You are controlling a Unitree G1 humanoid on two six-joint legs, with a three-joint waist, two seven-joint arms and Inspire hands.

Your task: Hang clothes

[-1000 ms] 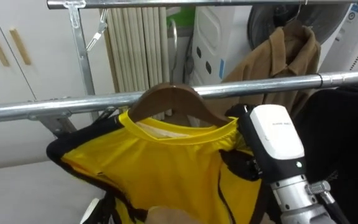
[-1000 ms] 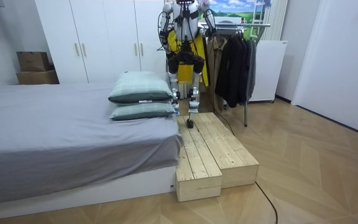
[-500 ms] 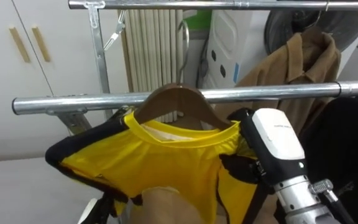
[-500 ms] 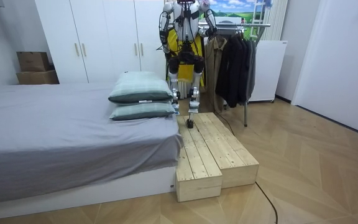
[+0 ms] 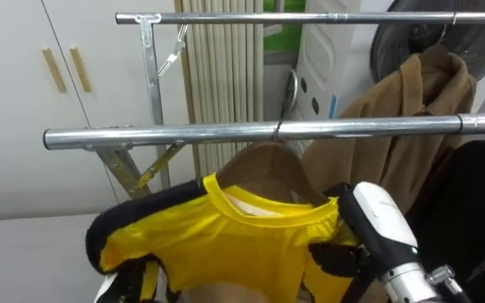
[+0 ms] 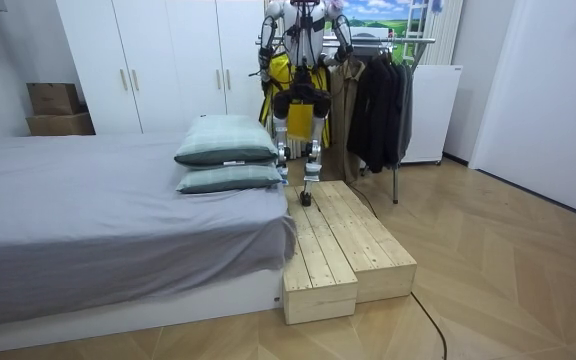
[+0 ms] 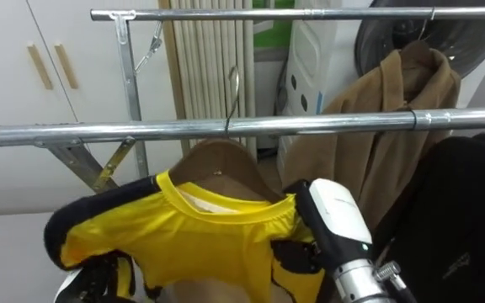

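The yellow shirt point(image 5: 226, 244) hung on a wooden hanger point(image 5: 263, 168) whose wire hook point(image 7: 234, 93) sat over the near rail point(image 5: 158, 135) of a metal clothes rack. Its shoulder line ran left to right, roughly along the rail, with the robot's-left shoulder dipping lower. The neck opening pointed up and the body fell straight down. The cloth was bright yellow and glossy, with a ribbed yellow collar and black trim at the sleeves; the hanger's brown crown rose above the collar.

The right hand point(image 5: 381, 223) lay against the shirt's right shoulder with its white back toward the camera. Its fingers merged with the black trim, so I could not tell whether they held the cloth. The left hand point(image 7: 98, 276) showed below the left sleeve, its fingers too hidden to read.

On the far rail point(image 5: 226, 17) hung a brown coat point(image 5: 402, 109), and a dark garment point(image 5: 478, 210) hung at the right.

In the room view the robot stood upright at the rack beside dark jackets point(image 6: 378, 105). White wardrobes point(image 6: 148, 60) stood behind, and nearer the camera were a grey bed point(image 6: 88, 220) with two pillows point(image 6: 226, 140) and a wooden platform point(image 6: 338, 250) on the wood floor point(image 6: 508, 270).
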